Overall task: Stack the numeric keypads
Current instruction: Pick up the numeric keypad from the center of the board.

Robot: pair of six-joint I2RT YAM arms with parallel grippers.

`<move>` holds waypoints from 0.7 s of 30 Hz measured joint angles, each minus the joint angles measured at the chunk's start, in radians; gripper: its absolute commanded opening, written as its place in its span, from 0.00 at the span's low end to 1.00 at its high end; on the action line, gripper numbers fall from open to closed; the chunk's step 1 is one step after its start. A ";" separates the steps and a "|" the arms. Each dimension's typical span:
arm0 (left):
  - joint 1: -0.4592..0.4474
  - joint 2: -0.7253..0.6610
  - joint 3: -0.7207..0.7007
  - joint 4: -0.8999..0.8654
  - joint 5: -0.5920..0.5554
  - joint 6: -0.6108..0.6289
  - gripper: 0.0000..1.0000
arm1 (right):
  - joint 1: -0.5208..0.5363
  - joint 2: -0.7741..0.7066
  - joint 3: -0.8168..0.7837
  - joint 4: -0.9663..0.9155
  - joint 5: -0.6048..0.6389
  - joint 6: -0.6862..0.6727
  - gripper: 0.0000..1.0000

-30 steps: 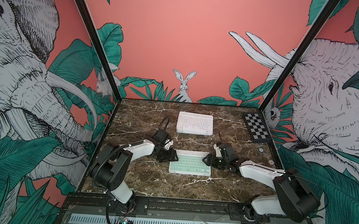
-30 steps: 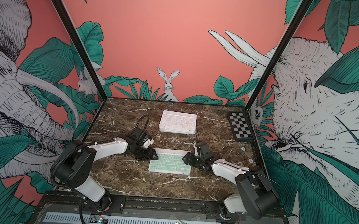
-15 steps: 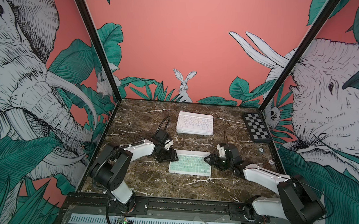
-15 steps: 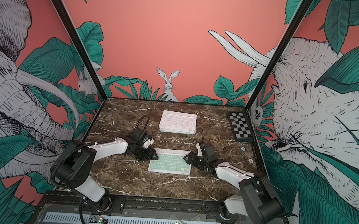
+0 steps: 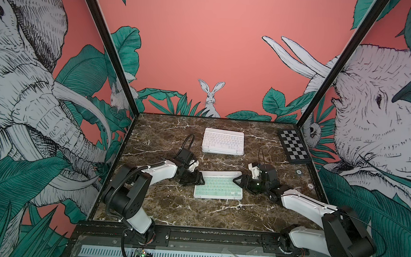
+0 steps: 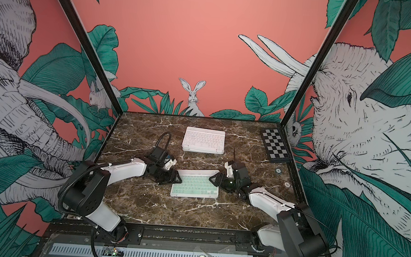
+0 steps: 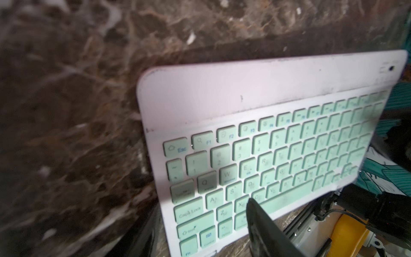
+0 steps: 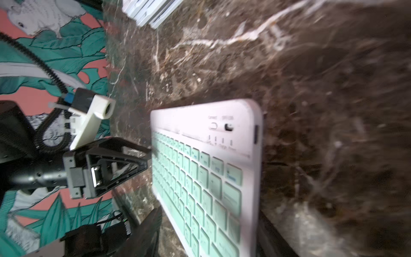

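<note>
Coral walls point(image 5: 217, 36) with elephant and rabbit prints; dark marble tabletop point(image 5: 170, 205); lighting seemingly even.

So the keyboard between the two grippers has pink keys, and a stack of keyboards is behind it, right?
Not quite. The keyboard between the left gripper and the right gripper has mint green keys, not pink; the left wrist view shows it. The stack is behind it.

Soft even light, top views sharp, edges bowed, wrist views motion-blurred, mint keypad point(image 7: 255, 106) hazy.
</note>
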State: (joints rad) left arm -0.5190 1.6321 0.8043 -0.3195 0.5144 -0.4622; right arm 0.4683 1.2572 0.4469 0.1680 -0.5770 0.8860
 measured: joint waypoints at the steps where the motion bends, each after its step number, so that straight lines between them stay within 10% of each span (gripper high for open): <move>1: -0.010 0.009 0.002 0.026 0.018 0.003 0.64 | 0.007 -0.006 0.003 0.001 -0.026 0.000 0.61; 21: -0.037 0.032 -0.010 0.150 0.061 0.009 0.63 | -0.002 -0.141 0.039 -0.219 -0.059 -0.101 0.54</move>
State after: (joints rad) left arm -0.5556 1.6642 0.7948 -0.1692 0.5755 -0.4534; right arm 0.4660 1.1164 0.4854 -0.0509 -0.6357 0.7853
